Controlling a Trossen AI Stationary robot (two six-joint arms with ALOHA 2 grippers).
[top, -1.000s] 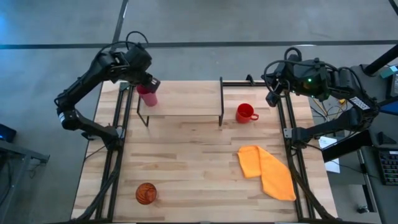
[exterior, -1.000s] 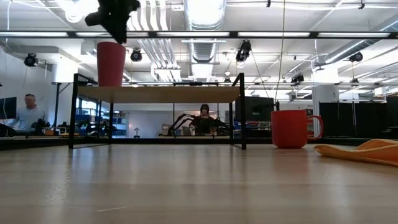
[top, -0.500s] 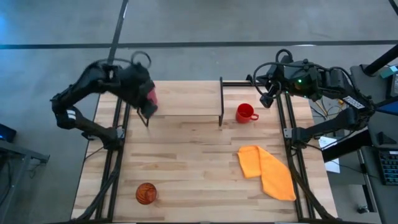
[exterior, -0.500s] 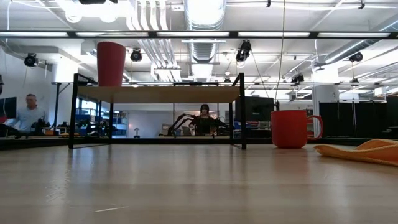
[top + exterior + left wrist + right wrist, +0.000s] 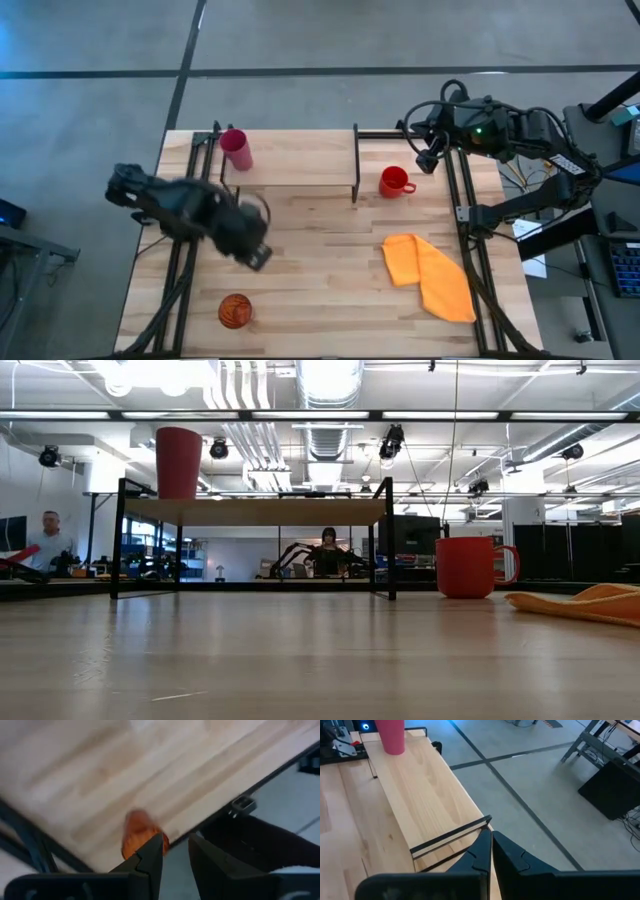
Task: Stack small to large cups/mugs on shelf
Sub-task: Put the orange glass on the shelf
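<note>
The pink tumbler [image 5: 236, 148] stands upright on its base at the left end of the shelf [image 5: 300, 158]; it also shows in the low view [image 5: 179, 462] and the right wrist view [image 5: 392, 737]. The red mug [image 5: 395, 181] stands on the table just right of the shelf. The orange ribbed cup [image 5: 235, 311] stands near the table's near left corner and shows in the left wrist view [image 5: 137, 832]. My left gripper [image 5: 258, 255] is slightly open and empty, above the table between the shelf and the orange cup. My right gripper [image 5: 491, 850] is shut and empty at the shelf's far right.
An orange cloth [image 5: 430, 275] lies on the table's right half, near the mug. Black rails run along both table sides. People sit in the room beyond the table [image 5: 45, 540].
My left gripper has left the pink tumbler's top and swung fast from the shelf's left end toward the table's near edge, toward the orange cup. The tumbler stays upright on the shelf.
</note>
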